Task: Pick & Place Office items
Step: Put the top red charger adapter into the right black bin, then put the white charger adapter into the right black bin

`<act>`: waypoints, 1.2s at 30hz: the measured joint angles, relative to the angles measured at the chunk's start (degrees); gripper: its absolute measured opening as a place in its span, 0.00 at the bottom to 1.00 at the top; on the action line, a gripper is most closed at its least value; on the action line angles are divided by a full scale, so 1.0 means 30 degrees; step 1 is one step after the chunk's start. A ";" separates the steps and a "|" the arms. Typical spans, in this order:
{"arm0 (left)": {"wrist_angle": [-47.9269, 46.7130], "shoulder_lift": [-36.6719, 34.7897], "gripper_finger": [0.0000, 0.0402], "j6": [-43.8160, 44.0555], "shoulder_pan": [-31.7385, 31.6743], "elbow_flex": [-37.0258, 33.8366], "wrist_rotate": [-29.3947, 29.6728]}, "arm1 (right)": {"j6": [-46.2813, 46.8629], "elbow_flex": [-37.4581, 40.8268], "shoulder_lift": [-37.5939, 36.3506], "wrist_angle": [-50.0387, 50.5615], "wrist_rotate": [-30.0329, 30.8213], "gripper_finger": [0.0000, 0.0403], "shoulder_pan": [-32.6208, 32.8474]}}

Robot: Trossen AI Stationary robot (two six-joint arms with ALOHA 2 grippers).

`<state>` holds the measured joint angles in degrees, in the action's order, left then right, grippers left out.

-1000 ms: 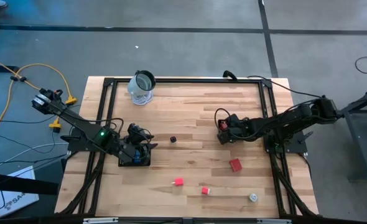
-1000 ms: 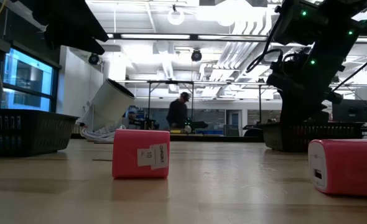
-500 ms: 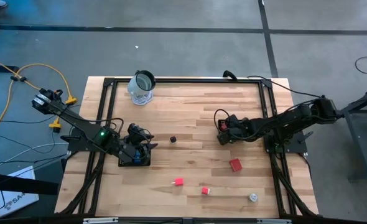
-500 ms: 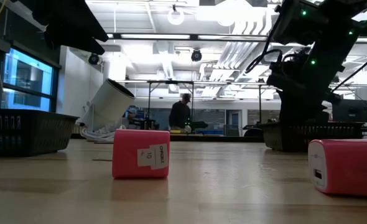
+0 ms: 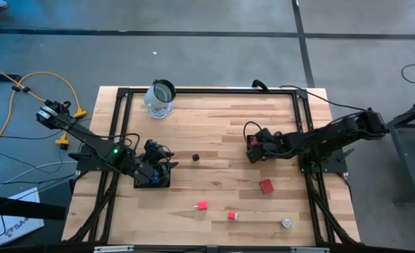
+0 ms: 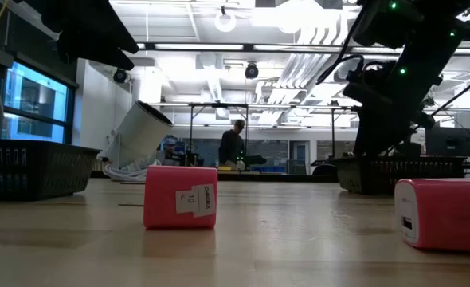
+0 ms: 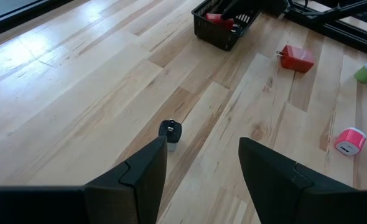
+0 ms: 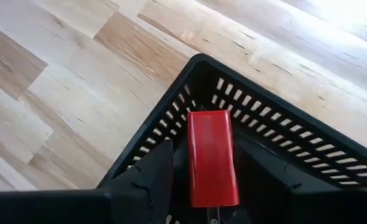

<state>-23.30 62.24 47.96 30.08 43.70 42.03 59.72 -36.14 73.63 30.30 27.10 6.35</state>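
Note:
My right gripper (image 5: pixel 252 149) (image 8: pixel 209 186) hangs open over the black mesh tray (image 5: pixel 251 156) at mid-right. A red block (image 8: pixel 211 158) lies on that tray's floor between the fingers, apart from both. My left gripper (image 5: pixel 155 169) (image 7: pixel 202 168) waits open above the second black tray (image 5: pixel 151 179) at the left. On the wood lie a dark cube (image 5: pixel 195 157) (image 7: pixel 170 130), a larger red block (image 5: pixel 266 186) (image 7: pixel 297 58), a small red block (image 5: pixel 202 206), a pink block (image 5: pixel 232 215) (image 6: pixel 181 197) and a whitish round piece (image 5: pixel 286 223).
A white cylinder leans near the far edge, left of centre. A black frame (image 5: pixel 302 126) runs around the table's edges. Bare wood lies between the two trays and along the near edge. A person (image 6: pixel 233 147) stands in the room beyond.
My right gripper has opened a little wider over its tray. The person in the room beyond has moved slightly.

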 joint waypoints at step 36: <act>0.0010 0.0000 0.48 0.0002 -0.0003 0.0000 0.0002 | -1.2956 -0.0015 -0.0423 -1.0520 -0.0897 0.38 0.0007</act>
<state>-23.27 62.24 47.96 30.07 43.70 42.04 20.85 -36.18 72.37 -1.27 24.41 6.37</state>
